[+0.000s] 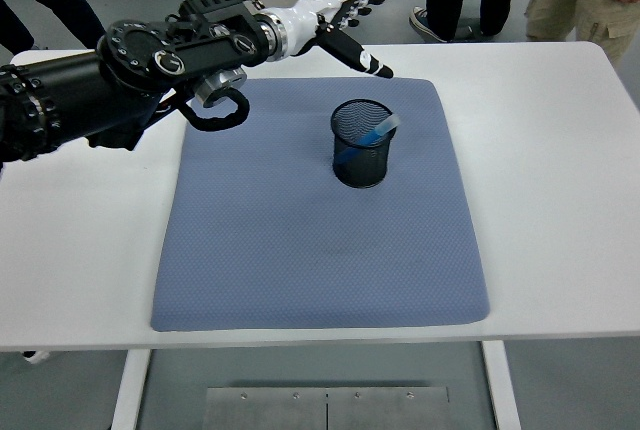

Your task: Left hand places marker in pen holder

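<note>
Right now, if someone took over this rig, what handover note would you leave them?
Left hand: open, fingers spread, holding nothing, raised over the table's far edge beyond the pen holder.
Right hand: not in view.
Marker: blue, inside the black mesh pen holder, leaning against its right rim, top end poking just above it.
Pen holder: upright on the blue mat, toward its far side.
Done: marker is placed and released.
Left: nothing but bringing the left arm back to rest.

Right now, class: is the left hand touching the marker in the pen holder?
Apart. The head view shows the left hand open, up and left of the pen holder, bare mat between them; the marker leans inside alone.
</note>
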Robot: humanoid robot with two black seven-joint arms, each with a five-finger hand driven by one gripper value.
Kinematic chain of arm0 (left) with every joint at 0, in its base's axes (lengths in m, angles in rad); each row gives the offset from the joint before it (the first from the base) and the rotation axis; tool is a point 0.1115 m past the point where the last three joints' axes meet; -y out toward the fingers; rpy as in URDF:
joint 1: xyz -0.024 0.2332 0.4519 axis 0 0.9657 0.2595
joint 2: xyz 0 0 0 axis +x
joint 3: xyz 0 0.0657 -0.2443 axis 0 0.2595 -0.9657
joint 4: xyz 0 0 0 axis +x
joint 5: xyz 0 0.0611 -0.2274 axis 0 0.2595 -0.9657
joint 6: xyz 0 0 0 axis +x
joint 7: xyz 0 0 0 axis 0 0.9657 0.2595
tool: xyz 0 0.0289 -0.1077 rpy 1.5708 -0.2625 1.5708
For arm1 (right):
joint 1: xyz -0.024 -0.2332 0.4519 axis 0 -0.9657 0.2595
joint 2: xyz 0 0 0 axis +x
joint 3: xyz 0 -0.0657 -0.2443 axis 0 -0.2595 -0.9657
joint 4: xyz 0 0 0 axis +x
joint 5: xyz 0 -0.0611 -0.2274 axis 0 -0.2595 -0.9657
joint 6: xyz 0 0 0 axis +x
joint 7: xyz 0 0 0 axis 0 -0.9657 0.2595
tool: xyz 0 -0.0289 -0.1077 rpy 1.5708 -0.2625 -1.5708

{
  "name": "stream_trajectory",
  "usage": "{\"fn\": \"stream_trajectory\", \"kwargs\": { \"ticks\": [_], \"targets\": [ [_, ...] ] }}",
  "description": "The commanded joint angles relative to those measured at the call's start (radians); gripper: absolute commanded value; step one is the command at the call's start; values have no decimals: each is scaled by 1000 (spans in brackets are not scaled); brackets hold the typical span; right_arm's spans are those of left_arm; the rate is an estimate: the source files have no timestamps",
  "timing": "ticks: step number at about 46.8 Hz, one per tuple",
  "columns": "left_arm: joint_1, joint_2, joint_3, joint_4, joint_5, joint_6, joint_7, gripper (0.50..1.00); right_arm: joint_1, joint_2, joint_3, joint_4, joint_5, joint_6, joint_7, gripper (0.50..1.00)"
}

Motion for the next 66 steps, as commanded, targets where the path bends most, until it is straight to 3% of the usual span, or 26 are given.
{"fn": "stream_trajectory", "kwargs": {
  "ticks": [1, 10, 19, 25, 36, 43, 53, 66],
  "targets": [
    [22, 16, -19, 20, 11, 2, 0, 1000, 0, 0, 0, 0, 0, 0, 0, 1000],
    [131, 59, -94, 65, -3, 8, 0, 1000, 0, 0, 0, 0, 0, 0, 0, 1000],
    [312, 129, -327, 71, 2, 5, 0, 1000, 0, 0, 0, 0, 0, 0, 0, 1000],
    [383, 178, -473, 71, 5, -11, 0, 1000, 0, 0, 0, 0, 0, 0, 0, 1000],
    [490, 240, -603, 69, 2, -27, 0, 1000, 0, 0, 0, 0, 0, 0, 0, 1000],
    [510, 275, -634, 69, 5, -27, -6, 1000, 0, 0, 0, 0, 0, 0, 1, 1000],
    [521, 340, -639, 69, 11, -29, -97, 1000, 0, 0, 0, 0, 0, 0, 0, 1000],
    [532, 364, -640, 69, 11, -27, -106, 1000, 0, 0, -2, 3, -3, 0, 0, 1000]
  ]
}}
